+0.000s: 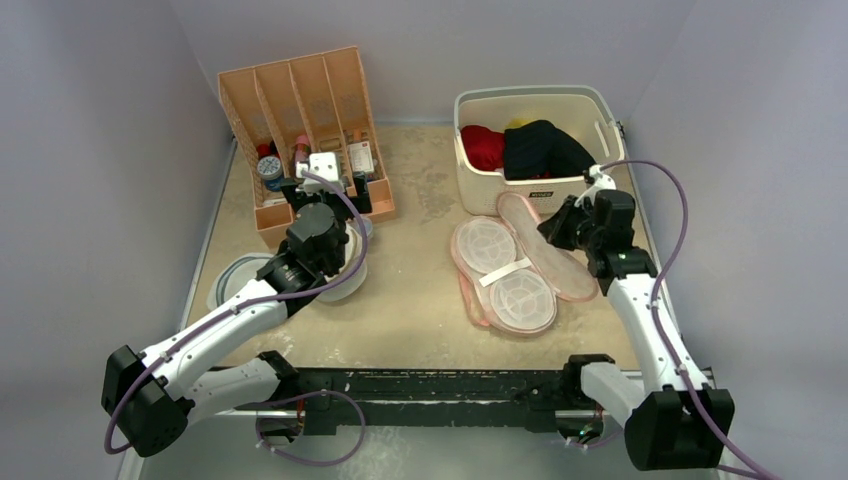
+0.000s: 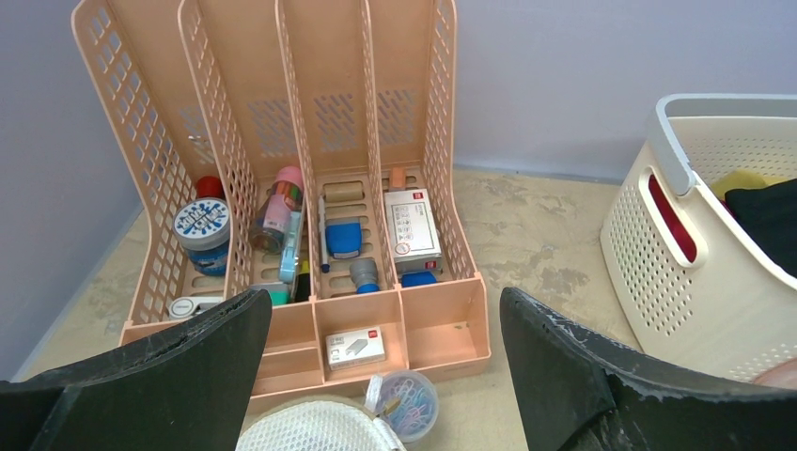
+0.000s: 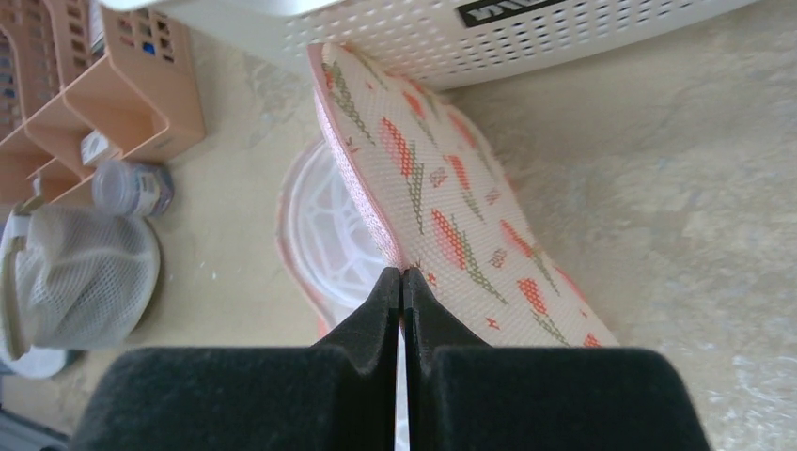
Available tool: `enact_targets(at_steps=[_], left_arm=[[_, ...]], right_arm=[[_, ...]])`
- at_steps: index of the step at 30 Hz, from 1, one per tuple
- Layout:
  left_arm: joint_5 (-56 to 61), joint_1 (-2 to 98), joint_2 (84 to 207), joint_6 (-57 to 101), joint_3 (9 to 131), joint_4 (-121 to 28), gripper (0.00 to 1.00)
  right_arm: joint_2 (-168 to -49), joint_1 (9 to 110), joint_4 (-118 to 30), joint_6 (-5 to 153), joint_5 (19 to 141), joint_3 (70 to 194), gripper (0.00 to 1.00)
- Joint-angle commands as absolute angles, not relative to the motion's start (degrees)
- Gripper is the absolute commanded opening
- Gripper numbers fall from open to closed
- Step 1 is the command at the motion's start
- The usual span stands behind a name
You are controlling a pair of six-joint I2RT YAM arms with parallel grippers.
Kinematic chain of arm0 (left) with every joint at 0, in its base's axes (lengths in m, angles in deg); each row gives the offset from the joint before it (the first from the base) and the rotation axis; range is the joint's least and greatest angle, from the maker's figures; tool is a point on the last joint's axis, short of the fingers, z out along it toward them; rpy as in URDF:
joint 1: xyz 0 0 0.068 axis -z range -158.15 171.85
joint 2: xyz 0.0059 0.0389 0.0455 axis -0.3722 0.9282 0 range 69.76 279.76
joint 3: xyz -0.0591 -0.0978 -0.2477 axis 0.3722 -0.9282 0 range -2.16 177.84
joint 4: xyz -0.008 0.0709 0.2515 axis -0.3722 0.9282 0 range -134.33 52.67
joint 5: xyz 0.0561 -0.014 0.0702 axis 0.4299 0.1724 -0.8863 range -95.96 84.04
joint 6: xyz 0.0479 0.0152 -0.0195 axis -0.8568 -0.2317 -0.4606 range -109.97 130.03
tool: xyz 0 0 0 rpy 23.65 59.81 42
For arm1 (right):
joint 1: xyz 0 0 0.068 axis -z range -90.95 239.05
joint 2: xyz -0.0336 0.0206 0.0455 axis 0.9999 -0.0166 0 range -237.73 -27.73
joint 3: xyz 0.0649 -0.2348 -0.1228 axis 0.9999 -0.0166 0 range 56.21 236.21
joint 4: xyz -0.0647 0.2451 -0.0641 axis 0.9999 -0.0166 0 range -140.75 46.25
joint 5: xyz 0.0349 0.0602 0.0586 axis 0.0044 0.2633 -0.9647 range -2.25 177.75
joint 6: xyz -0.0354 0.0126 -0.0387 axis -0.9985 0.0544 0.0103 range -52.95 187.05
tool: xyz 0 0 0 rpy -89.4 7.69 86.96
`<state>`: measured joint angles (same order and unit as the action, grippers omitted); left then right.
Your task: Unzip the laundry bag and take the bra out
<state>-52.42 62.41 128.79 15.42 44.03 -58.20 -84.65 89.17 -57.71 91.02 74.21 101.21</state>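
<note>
The laundry bag (image 1: 505,275) lies open right of the table's middle, its two white mesh domes bare and nothing black inside. Its flower-print lid (image 1: 552,258) is folded out to the right and stands on edge in the right wrist view (image 3: 442,202). My right gripper (image 1: 553,228) is shut on the lid's pink rim (image 3: 402,274). The black bra (image 1: 542,147) lies in the white basket beside a red and a yellow garment, and its edge shows in the left wrist view (image 2: 773,221). My left gripper (image 2: 385,305) is open and empty, near the organizer (image 1: 322,195).
The white basket (image 1: 530,93) stands at the back right, just behind the bag. A peach desk organizer (image 1: 300,110) with small items stands back left. A round white mesh bag (image 2: 310,427) and a clip jar (image 2: 411,404) lie below the left gripper. A grey-white disc (image 1: 232,280) lies far left.
</note>
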Motion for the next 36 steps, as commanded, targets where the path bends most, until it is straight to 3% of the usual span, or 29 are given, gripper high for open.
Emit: enact_targets(at_steps=[1, 22, 36], left_arm=[[-51.8, 62.1, 128.3, 16.3, 46.8, -59.2, 0.91], [-51.5, 62.2, 129.0, 16.6, 47.0, -58.7, 0.91], [-51.4, 62.2, 129.6, 16.7, 47.1, -58.7, 0.91]], right_arm=[[-84.0, 84.0, -56.3, 94.9, 73.4, 101.5, 0.0], [-96.6, 60.0, -39.3, 110.5, 78.1, 94.1, 0.0], [-107.2, 56.4, -27.7, 112.7, 77.7, 89.6, 0.0]])
